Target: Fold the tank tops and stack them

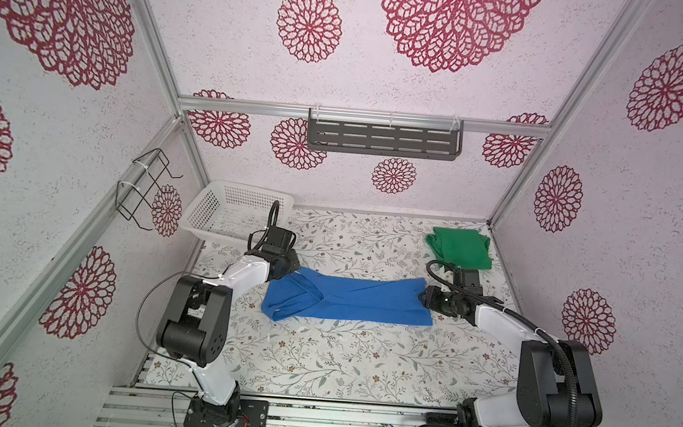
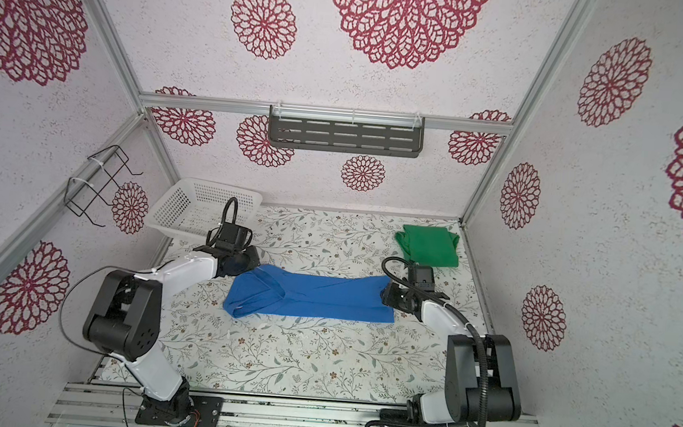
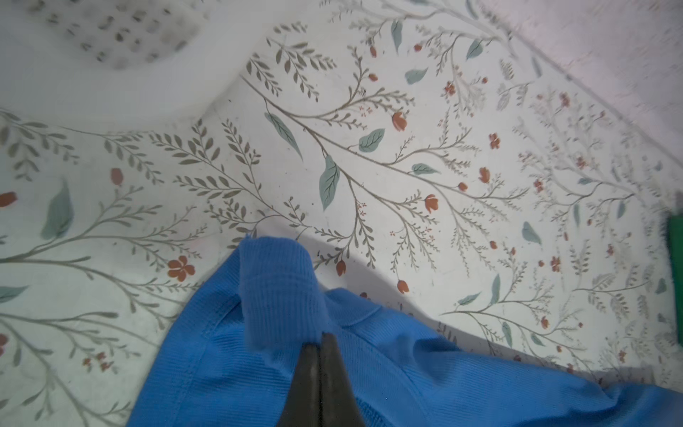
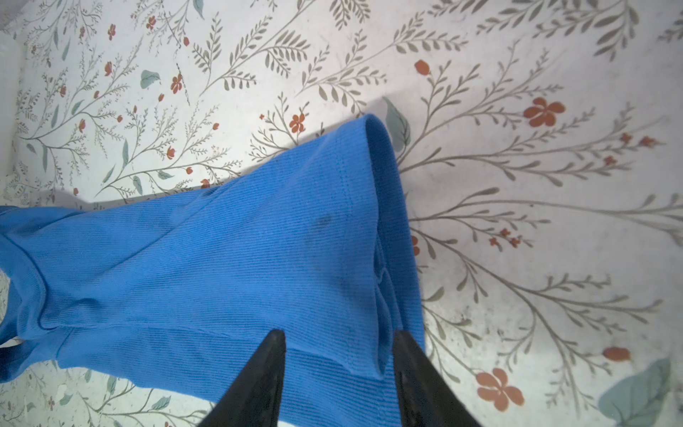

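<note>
1. In both top views the blue tank top (image 1: 350, 298) lies stretched out just in front of the white basket (image 1: 246, 188). The folded green tank top (image 1: 460, 247) sits well apart from the basket.
2. Left wrist view: the left gripper (image 3: 320, 338) is clenched on a blue shoulder strap near the basket. The knit looks light and limp and will likely sag.
3. Right wrist view: the right gripper (image 4: 338, 336) straddles the hem farthest from the basket, jaws apart. I cannot tell whether it pinches. Hem corners look best to hold.

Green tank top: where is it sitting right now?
In both top views the green tank top lies folded at the far right corner of the table, just beyond the right gripper, apart from the blue top.
</note>
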Robot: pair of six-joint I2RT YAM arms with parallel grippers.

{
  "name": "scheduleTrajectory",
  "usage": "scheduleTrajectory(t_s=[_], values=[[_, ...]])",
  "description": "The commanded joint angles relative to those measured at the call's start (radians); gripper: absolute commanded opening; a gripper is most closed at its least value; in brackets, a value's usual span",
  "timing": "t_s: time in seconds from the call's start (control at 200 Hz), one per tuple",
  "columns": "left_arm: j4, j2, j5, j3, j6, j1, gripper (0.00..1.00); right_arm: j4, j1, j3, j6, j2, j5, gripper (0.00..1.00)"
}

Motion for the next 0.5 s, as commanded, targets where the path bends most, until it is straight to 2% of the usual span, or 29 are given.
scheduleTrajectory(t_s=[0.0, 0.115, 0.195, 0.255, 0.41, 0.49], values=[[0.077, -0.045, -0.070, -0.106, -0.044, 0.014, 0.00, 0.012, 0.002, -0.004, -0.011, -0.005, -0.004, 0.51], [0.099, -0.004, -0.030, -0.127, -0.049, 0.035, 0.00, 0.012, 0.003, -0.001, -0.009, 0.006, -0.016, 0.51], [0.096, 0.034, -0.027, -0.108, -0.041, 0.036, 0.08, 0.003, 0.004, 0.005, -0.010, 0.003, -0.017, 0.52], [0.089, 0.048, -0.033, -0.097, -0.031, 0.042, 0.21, -0.006, 0.005, 0.007, -0.013, -0.011, -0.015, 0.53], [0.059, -0.012, -0.051, -0.095, 0.008, 0.061, 0.67, -0.039, 0.007, 0.008, -0.030, -0.048, -0.029, 0.54], [0.016, -0.085, -0.063, -0.103, 0.023, 0.060, 0.78, -0.048, 0.012, 0.007, -0.035, -0.058, -0.042, 0.56]])
